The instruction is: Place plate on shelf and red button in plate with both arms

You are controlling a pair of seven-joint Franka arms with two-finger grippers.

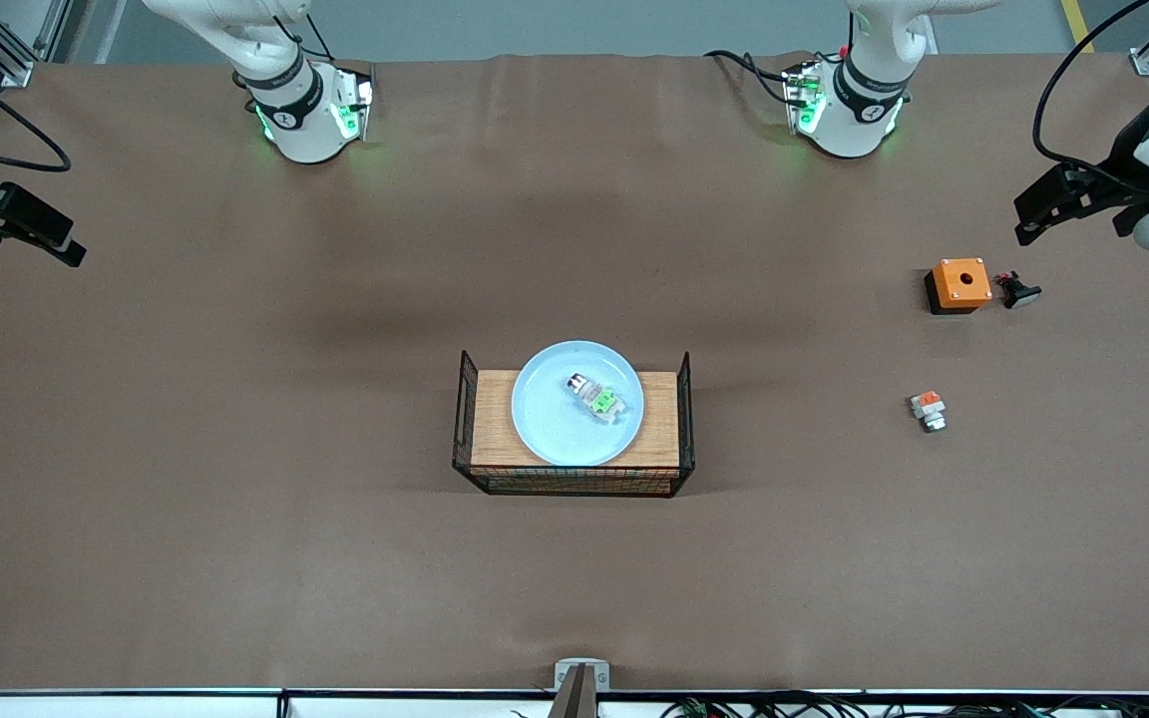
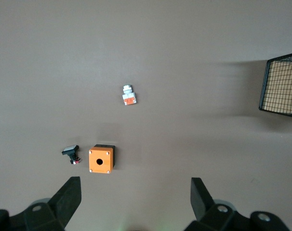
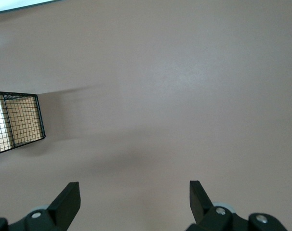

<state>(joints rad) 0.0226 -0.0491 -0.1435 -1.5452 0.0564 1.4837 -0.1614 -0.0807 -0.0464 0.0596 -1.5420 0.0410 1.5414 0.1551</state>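
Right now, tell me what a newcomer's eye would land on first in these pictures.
The pale-blue plate draws the eye first: it sits on a board in a wire basket mid-table, with a small green-and-white part on it. Next comes the orange box toward the left arm's end, a black part beside it and an orange-and-white part nearer the front camera.

Both arms wait raised at their own ends of the table, the left pincer (image 1: 1033, 221) and the right pincer (image 1: 61, 247) each empty with fingers (image 2: 69, 197) spread wide and pointing downward.
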